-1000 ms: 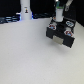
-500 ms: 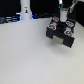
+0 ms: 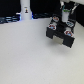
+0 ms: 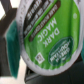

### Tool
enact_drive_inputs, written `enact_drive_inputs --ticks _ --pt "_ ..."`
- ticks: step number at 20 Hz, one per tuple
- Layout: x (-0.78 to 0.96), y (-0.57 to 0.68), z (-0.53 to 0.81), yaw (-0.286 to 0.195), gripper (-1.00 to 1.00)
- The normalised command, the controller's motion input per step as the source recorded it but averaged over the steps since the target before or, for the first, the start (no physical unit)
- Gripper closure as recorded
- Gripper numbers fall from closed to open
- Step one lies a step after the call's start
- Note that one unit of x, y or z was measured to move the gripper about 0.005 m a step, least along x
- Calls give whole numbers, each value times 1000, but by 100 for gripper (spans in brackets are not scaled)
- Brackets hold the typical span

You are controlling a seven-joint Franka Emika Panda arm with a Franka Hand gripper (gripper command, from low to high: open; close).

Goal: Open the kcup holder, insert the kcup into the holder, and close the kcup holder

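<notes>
The kcup (image 4: 47,40) fills the wrist view: a bright green foil top with white lettering and a pale rim, tilted and very close to the camera. In the exterior view my gripper (image 3: 66,13) hangs at the upper right, just above the black kcup holder (image 3: 61,37), with a spot of green, the kcup (image 3: 65,9), at its tip. The gripper seems shut on the kcup; a dark teal finger pad shows beside the pod in the wrist view. The holder is a black box on the white table. I cannot tell whether its tray is slid out.
Pods with white-and-red tops (image 3: 54,25) sit on top of the holder. A white upright object (image 3: 25,9) and dark equipment (image 3: 7,19) stand along the back at the exterior view's left. The white table (image 3: 30,55) spreads in front.
The gripper with the kcup stays above the holder; it has shifted to the right between the frames.
</notes>
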Motion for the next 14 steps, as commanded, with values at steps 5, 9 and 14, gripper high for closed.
enact_drive_inputs --ticks 5,9,14 --pt "-82 14 -258 61 100" --pt "-77 -10 -205 31 100" --pt "0 -308 69 0 100"
